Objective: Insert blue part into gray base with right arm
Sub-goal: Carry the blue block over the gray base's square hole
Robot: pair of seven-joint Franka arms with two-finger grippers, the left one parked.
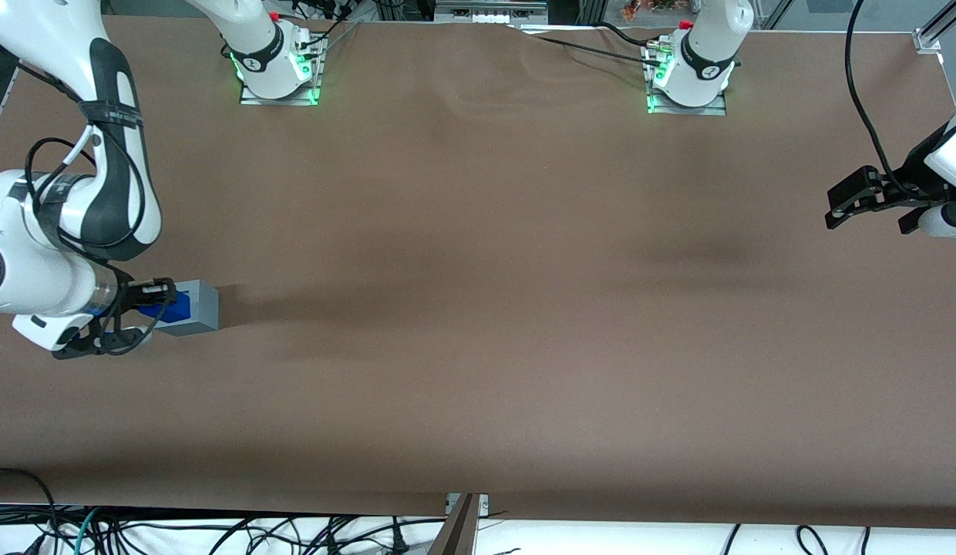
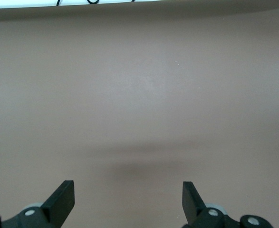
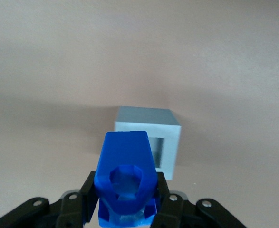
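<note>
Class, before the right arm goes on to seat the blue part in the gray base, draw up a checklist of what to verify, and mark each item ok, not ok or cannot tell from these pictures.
1. Blue part held: ok; the gripper is shut on it, fingers on both sides.
2. Gray base in sight and close: ok; the wrist view shows it just ahead of the part.
3. Recess free: ok; the square opening shows nothing inside, though the part covers one edge of it.
4. Part lined up with the recess: cannot tell; the front view shows the part overlapping the base, but the height is unclear.
5. Part already seated: not ok; it sits outside the recess.
</note>
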